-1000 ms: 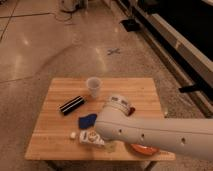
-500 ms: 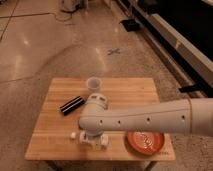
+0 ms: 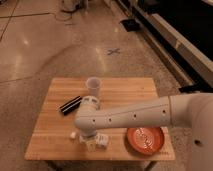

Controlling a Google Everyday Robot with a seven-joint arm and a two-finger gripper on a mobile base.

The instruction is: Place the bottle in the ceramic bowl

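Observation:
The ceramic bowl (image 3: 145, 140) is a shallow orange-red dish with a pale pattern inside, at the table's near right corner. My gripper (image 3: 94, 142) hangs from the white arm (image 3: 135, 116), which reaches in from the right. It is down at the table's near edge, left of the bowl. White shapes show under the wrist there. I cannot tell the bottle apart from the gripper, and it is mostly hidden beneath it.
A translucent white cup (image 3: 93, 86) stands upright at the back middle of the wooden table (image 3: 55, 125). A black-and-white striped bar (image 3: 70, 105) lies left of the arm. A small white bit (image 3: 73, 135) lies near the front edge. Polished floor surrounds the table.
My arm has swung left across the table, uncovering the bowl. The gripper has come down at the near edge, left of the bowl.

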